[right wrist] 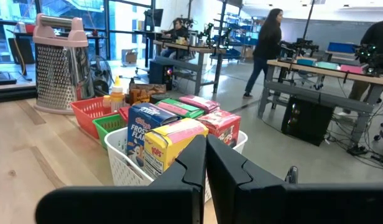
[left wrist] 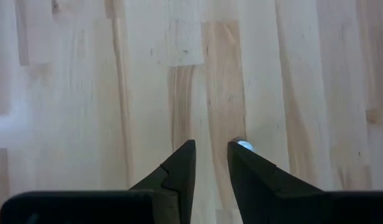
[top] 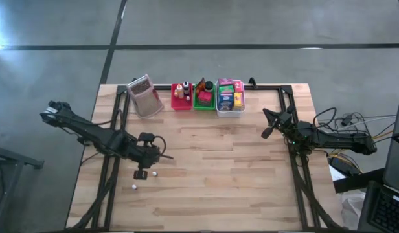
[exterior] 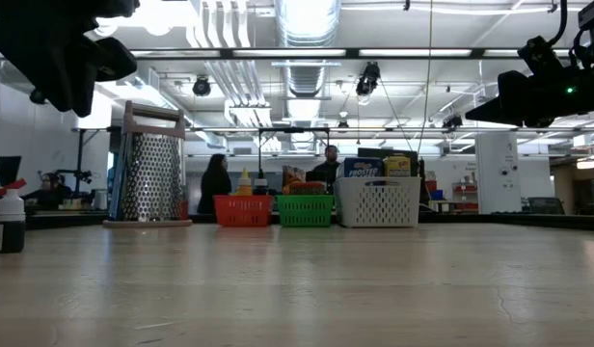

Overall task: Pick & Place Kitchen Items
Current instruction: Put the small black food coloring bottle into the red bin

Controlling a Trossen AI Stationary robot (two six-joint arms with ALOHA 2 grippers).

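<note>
Wooden planks of the table fill the high view, where the left gripper hangs low with a small white bottle just beside it, and the right gripper waits near the white basket. From the left wrist, the fingers stand a little apart and hold nothing. From the right wrist, the fingers are pressed together and empty, and just beyond them the cereal boxes read "FROSTED FLAKES" in part, with a workshop and people behind.

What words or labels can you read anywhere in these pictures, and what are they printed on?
"FROSTE" on the blue box in the white basket, low view.
"FROS" over "FLA" on that blue box, right wrist view.
Yellow box: red lettering, too blurred to read.
Red box: print too blurred.
Bottles, grater: no readable text.
</note>
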